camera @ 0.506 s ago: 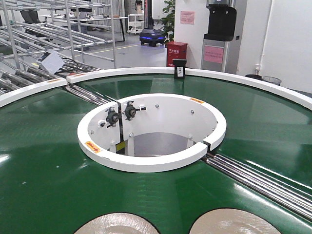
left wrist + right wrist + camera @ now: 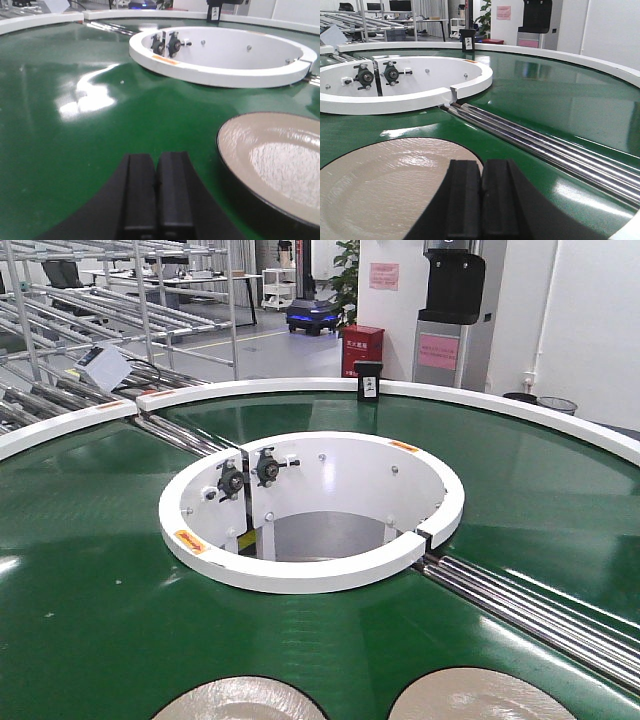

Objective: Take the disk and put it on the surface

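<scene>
Left gripper (image 2: 157,192), right gripper (image 2: 481,197) seen closed, empty. Disk (image 2: 390,185) at nine o'clock of right gripper; likely shoved along belt (image 2: 545,100) if approached unopened.

Nothing here can be read. The pink notice (image 2: 384,277) on the wall, the pink sheet (image 2: 437,352) on the grey cabinet, the white characters on the red box (image 2: 361,348), the orange sticker (image 2: 190,541) on the white ring and the white label (image 2: 369,386) on the black post are all too small or blurred.

Glossy green belt (image 2: 100,620), shiny metal rollers (image 2: 545,145), glazed beige disk (image 2: 280,165), smooth white ring (image 2: 300,575).
</scene>
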